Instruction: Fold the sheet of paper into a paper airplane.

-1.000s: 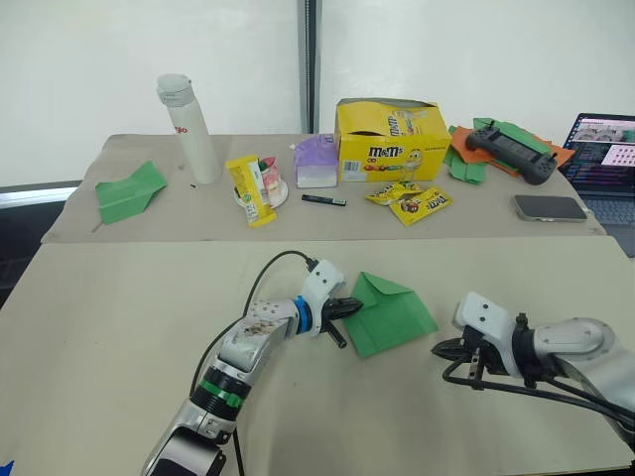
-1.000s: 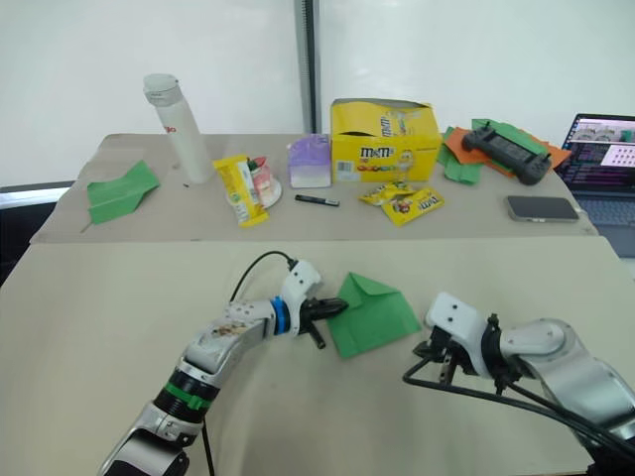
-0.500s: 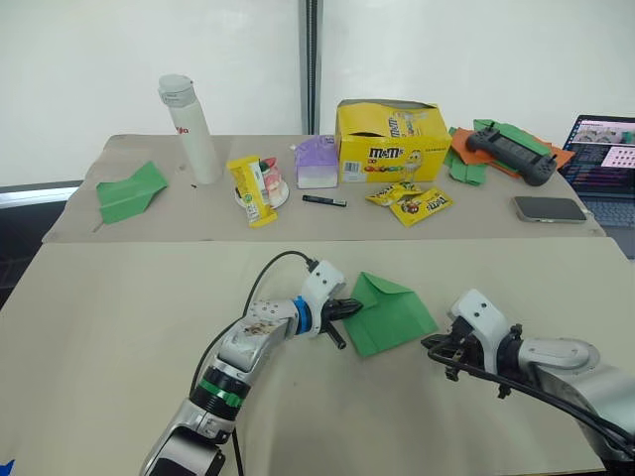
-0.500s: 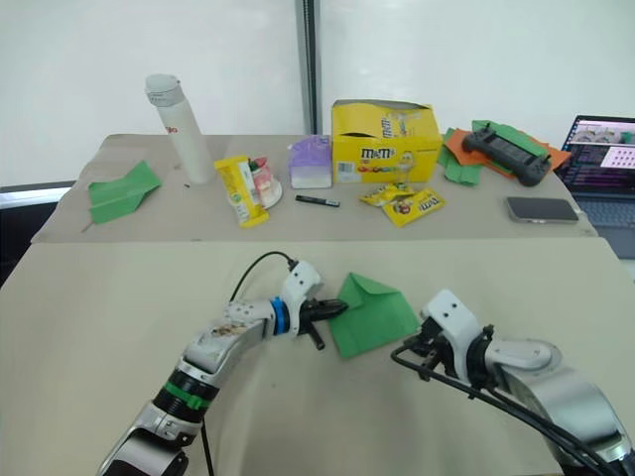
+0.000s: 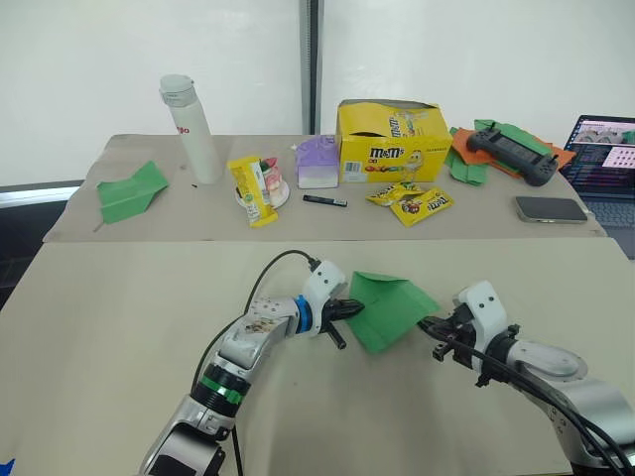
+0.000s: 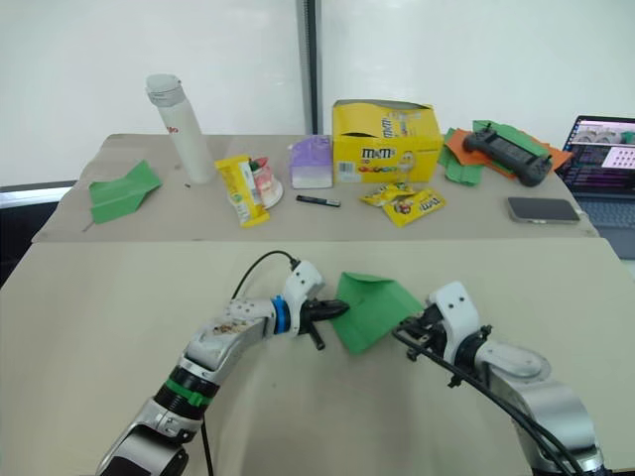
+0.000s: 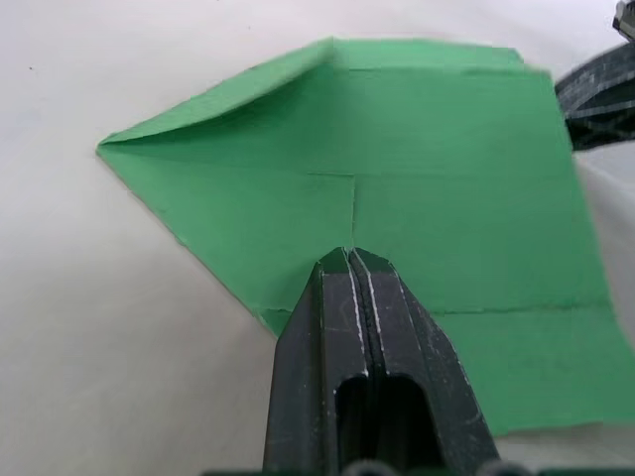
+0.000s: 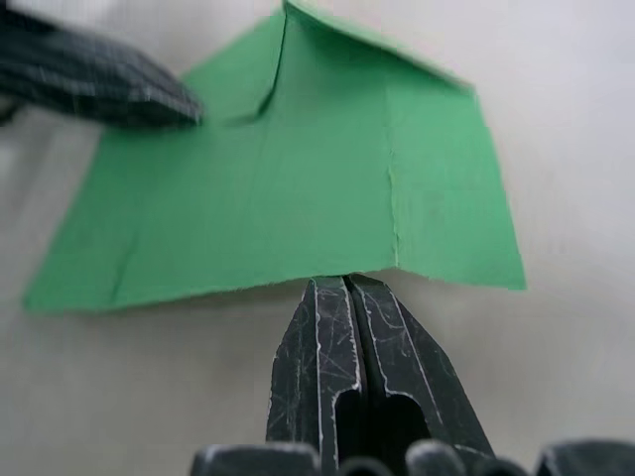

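While it lies mid-table on the near table (image 5: 119, 327), the sheet of paper (image 5: 389, 307), folded to a point, is pressed down near its left edge by the left gripper (image 5: 347, 309). The right gripper (image 5: 429, 325), fingers together, touches its lifted right edge.

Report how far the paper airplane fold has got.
Done: the sheet already has its two corners folded into a point, with crease lines showing. In hand: the left gripper is shut and pressing down near one edge, the right gripper is shut at the opposite edge, and that side is lifted off the table. Left: the centre fold and the wings; it is not yet a narrow wedge.
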Controlling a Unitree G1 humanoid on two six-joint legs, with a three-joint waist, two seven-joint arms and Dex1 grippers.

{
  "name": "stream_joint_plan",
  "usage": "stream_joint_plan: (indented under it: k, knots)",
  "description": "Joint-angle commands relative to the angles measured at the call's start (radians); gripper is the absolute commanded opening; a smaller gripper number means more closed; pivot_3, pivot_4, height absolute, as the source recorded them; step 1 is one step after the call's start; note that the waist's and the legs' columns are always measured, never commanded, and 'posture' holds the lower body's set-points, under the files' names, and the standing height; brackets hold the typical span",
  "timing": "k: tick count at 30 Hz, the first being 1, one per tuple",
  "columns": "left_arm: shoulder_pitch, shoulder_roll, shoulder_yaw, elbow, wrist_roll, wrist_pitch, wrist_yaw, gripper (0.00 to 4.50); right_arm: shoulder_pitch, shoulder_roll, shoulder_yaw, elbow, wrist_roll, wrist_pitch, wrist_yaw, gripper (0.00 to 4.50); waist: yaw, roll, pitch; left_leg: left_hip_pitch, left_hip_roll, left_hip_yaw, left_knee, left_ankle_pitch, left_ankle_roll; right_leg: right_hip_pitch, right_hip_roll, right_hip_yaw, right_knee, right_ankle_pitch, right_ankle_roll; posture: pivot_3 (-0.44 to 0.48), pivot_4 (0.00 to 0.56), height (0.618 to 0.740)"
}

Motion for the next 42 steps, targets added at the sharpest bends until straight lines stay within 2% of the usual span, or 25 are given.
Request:
stream_joint_plan:
  k: [1,7,18,28,42]
  knots:
    - [-0.007,0.001,-0.007,-0.001,0.001,-0.013,-0.008,0.00,0.008,0.036,-0.052,-0.001,0.031,-0.078,0.003,0.02,0.000,0.000,0.000,0.000,0.000,0.000,0.000,0.000,0.000,0.000,0.000,0.000,0.000,0.000,0.000,0.000,0.150,0.740]
    - [-0.004,0.003,-0.006,-0.004,0.000,-0.009,-0.007,0.00,0.005,0.054,-0.051,0.032,0.034,-0.154,0.030,0.02,-0.001,0.000,0.000,0.000,0.000,0.000,0.000,0.000,0.000,0.000,0.000,0.000,0.000,0.000,0.000,0.000,0.150,0.740]
    - [0.000,0.005,-0.003,-0.011,0.000,-0.005,-0.003,0.00,0.034,0.029,0.009,0.193,-0.113,-0.300,0.013,0.02,-0.002,0.000,0.000,0.001,0.000,0.001,0.000,0.000,0.000,0.000,0.000,0.000,0.001,0.000,0.000,0.000,0.150,0.740]
    - [-0.001,0.012,-0.001,-0.016,-0.001,0.002,-0.002,0.00,-0.036,0.133,-0.004,0.333,-0.076,-0.415,0.027,0.02,-0.011,0.001,0.000,0.002,0.000,0.000,0.000,0.000,0.000,0.001,0.000,0.001,0.001,0.000,0.000,0.000,0.150,0.740]
    - [0.000,0.027,0.003,-0.030,-0.004,0.012,0.002,0.00,-0.122,0.199,-0.040,0.485,-0.011,-0.590,0.106,0.02,-0.022,0.001,0.000,0.003,0.000,-0.001,0.000,0.000,0.000,0.001,0.000,0.001,0.001,0.000,-0.001,0.000,0.150,0.740]
